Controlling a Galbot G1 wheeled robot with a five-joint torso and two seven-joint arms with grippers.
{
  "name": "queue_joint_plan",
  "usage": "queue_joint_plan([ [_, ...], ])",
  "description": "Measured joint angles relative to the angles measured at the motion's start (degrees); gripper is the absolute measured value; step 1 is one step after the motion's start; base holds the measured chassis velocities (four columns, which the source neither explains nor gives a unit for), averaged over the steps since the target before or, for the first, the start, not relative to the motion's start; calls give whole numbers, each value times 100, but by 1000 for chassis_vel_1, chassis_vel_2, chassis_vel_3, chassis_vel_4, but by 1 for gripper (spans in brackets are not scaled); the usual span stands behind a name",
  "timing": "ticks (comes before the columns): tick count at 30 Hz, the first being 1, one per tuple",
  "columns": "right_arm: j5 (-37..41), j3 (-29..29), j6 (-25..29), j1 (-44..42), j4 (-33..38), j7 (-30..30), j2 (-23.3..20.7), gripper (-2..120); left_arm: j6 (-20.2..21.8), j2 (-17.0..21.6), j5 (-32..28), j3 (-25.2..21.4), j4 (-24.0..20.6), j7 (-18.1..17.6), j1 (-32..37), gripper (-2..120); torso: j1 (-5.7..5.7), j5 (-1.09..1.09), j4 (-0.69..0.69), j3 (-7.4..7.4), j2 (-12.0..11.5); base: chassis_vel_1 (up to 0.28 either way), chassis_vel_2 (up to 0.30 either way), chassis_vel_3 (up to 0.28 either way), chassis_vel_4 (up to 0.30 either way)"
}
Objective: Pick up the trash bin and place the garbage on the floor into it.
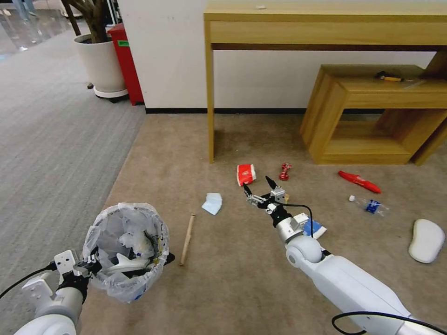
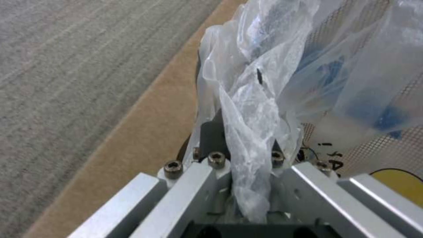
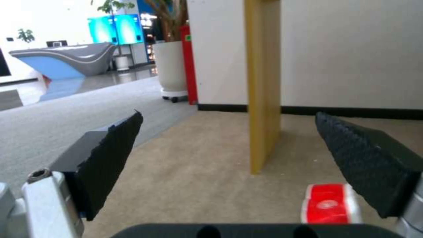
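Your right gripper, jaws spread wide, hovers well above the floor, short of the red paper cup on the beige carpet. Your left gripper clamps the bag-lined trash bin, held beside the grey ribbed carpet.

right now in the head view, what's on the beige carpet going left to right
trash bin held at its rim by the left gripper → stick → pale-blue mask → red cup → right gripper above the carpet, jaws open → red wrapper → clear bottle → white slipper
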Motion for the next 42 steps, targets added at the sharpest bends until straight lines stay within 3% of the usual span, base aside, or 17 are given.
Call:
queue_joint_plan([
  [34,99,-266,-45,-83,-64,11,132,100,15,52,-74,6,92,-28,-145,0,0,0,-1,0,0,50,49,-49,-50],
  [42,759,-669,-748,-220,-162,530,171,100,20,37,-79,8,80,-36,-97,0,0,1,-3,0,0,0,0,0,0],
])
